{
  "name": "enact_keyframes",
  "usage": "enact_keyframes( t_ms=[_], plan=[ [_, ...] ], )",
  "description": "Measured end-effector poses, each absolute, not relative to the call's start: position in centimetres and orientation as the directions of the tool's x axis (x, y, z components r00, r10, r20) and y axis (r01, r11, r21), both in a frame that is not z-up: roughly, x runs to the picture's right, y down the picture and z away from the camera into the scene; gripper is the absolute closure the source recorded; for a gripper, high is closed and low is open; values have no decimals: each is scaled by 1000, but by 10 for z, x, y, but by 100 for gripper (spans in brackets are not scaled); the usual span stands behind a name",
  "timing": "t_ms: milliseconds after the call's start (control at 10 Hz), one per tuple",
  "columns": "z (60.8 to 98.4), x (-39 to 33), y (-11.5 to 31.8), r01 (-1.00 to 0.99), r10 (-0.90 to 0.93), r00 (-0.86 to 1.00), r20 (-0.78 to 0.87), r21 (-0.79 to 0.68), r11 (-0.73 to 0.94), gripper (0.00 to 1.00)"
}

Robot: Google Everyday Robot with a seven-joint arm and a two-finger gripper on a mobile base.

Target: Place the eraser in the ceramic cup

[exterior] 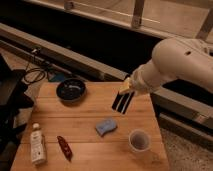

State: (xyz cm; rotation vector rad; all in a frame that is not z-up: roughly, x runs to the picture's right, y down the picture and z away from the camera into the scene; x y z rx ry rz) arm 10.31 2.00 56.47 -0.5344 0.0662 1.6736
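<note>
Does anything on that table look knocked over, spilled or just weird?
Nothing looks spilled. The white bottle stands upright near the table's front left corner. The gripper hangs above the table holding the black eraser, left of and behind the upright ceramic cup.

We see the eraser (pixel 122 101), flat, black with pale stripes, hanging tilted from the claw (pixel 126 90) above the tabletop's far right edge. The cup (pixel 139 140), whitish and upright, stands near the right front corner.
</note>
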Motion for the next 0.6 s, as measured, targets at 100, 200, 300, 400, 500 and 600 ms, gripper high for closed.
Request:
enact_keyframes(
  t_ms=[100, 200, 300, 400, 500, 600],
  plan=[
    [570, 110, 26, -952, 923, -70, -379, -251, -175, 100],
    [580, 117, 37, -955, 922, -60, -383, -245, -164, 100],
    [587, 123, 47, -957, 919, -46, -391, -246, -152, 100],
    [593, 133, 55, -959, 917, -40, -398, -241, -147, 100],
    [597, 145, 63, -962, 913, -40, -405, -230, -145, 100],
    [601, 154, 70, -966, 911, -31, -412, -222, -133, 100]
  ],
)
